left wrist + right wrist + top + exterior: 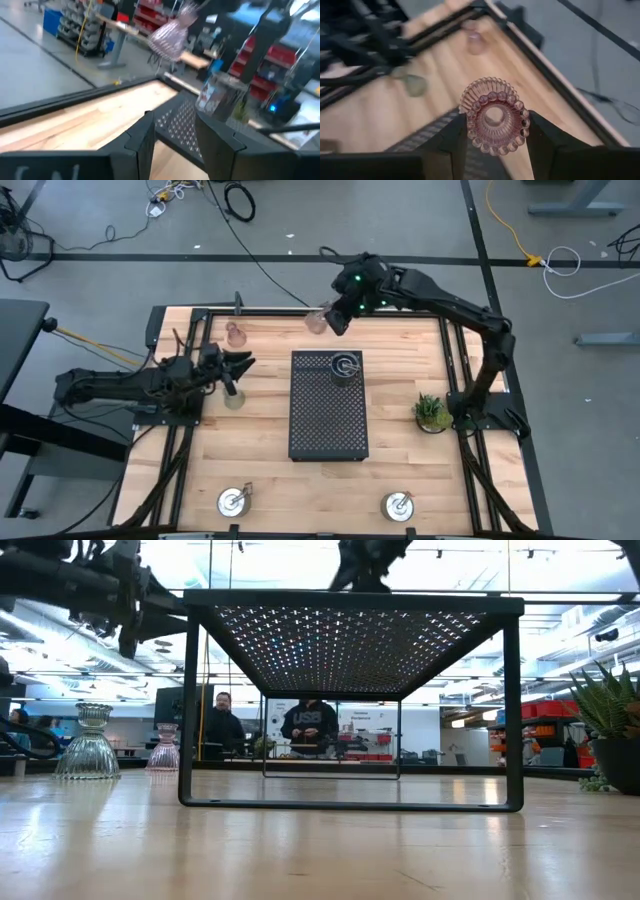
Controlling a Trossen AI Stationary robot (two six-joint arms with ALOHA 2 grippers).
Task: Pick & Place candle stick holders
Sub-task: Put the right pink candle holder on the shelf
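Note:
My right gripper (337,310) is high over the table's far edge, shut on a pink ribbed glass holder (492,117), which also shows in the left wrist view (170,37). My left gripper (238,366) is open and empty at the left, just above a greenish glass holder (233,396) that stands on its base. Another pink glass holder (235,333) stands near the far left corner. One silver holder (345,367) stands on the black perforated tray (328,425). Two more silver holders (235,500) (398,505) stand by the near edge. My right gripper pinches the pink holder's beaded cup end (471,131) between its two fingers, one on each side. The holder's length runs along the fingers, its flared base (165,42) pointing away from the gripper. It is tilted and lifted clear of the table.
The tray stands on legs (188,710) at the table's middle. A small green potted plant (432,413) stands right of it. Black frame rails (300,312) border the table. People (308,725) are in the room beyond the far edge.

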